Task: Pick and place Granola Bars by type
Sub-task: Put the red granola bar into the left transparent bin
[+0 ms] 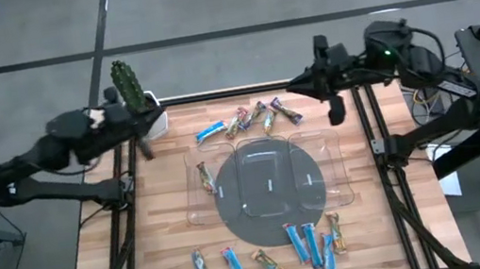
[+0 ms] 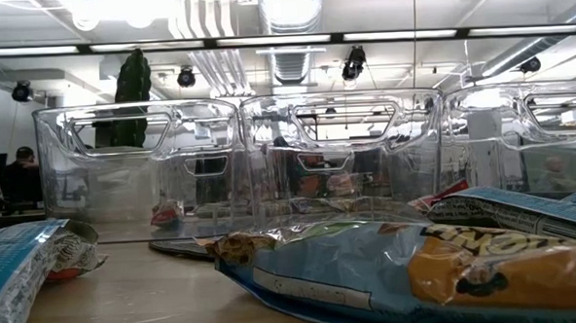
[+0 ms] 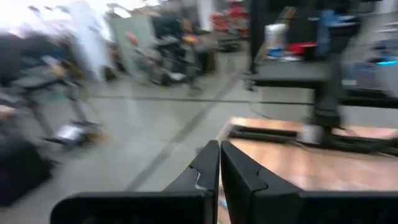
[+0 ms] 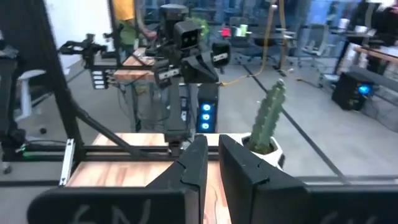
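Granola bars [image 1: 240, 122] scattered in two groups on wooden table [image 1: 165, 241] — far cluster of about five near the back edge, near row [image 1: 272, 254] of about seven along the front edge. One multicoloured bar [image 1: 206, 178] lying inside left compartment of clear plastic compartment tray [image 1: 344, 190]; centre and right compartments holding no bars. Tray resting on grey round mat [image 1: 233, 214].

Left gripper [image 1: 145, 149] raised at far-left corner of table, fingers [image 3: 208, 165] pressed together, gripping nothing — far cluster off to the side of the fingertips, well apart. Small green cactus [image 1: 127, 85] in white pot just beside the left wrist.

Right gripper [image 1: 335, 112] raised at far-right side, fingers [image 4: 239, 165] nearly together with a thin gap, nothing between them. Purple-ended bar [image 1: 285, 111] of far cluster nearest these fingertips, but well below them. Cactus [image 4: 269, 118] and left arm [image 4: 183, 43] ahead of the right fingers, across the table.

Low view: blue-and-orange bar wrapper [image 2: 410, 268] in foreground, tray walls [image 2: 239, 164] behind it; neither gripper visible there.
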Tool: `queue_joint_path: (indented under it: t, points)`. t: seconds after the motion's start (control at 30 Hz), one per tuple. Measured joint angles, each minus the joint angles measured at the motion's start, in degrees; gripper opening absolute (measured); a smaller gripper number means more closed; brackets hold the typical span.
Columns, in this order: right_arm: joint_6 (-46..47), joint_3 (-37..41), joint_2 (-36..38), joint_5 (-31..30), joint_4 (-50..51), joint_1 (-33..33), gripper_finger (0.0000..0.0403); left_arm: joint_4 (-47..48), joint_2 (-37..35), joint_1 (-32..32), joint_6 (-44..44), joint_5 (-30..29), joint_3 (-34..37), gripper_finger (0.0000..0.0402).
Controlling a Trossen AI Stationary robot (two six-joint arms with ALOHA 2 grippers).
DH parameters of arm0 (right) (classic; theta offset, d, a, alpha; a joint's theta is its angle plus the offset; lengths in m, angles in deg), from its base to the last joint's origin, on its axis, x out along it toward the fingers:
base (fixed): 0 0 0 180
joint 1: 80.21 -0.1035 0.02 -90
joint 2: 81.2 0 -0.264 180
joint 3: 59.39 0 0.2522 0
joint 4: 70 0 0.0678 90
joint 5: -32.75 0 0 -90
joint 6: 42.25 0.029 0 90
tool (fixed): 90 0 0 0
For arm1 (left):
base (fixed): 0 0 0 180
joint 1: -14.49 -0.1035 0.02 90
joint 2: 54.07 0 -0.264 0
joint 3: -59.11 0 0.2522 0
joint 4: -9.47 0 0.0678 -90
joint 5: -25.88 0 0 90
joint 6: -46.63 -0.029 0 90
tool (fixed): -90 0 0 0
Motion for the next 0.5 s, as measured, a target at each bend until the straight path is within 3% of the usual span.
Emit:
queue_joint_path:
  t: [0.1,0.23,0.33,0.5]
  points:
    - [1.0,2.5,3.9,-1.3,0.1,0.0,0.0031,-9.0,1.7,0.0,-5.7,-4.3,1.4,0.0]
    - [1.1,4.5,8.7,-1.6,0.0,0.0,0.0031,-12.8,3.6,0.0,-7.1,-4.8,0.4,0.0]
    - [1.1,5.4,11.9,-4.6,0.3,0.0,0.0031,-11.4,4.4,-0.4,-4.6,-4.5,-2.3,0.0]
    - [-0.7,8.0,17.0,-8.6,2.9,0.0,0.0027,-5.5,6.4,-0.9,-2.6,2.6,-8.0,0.0]
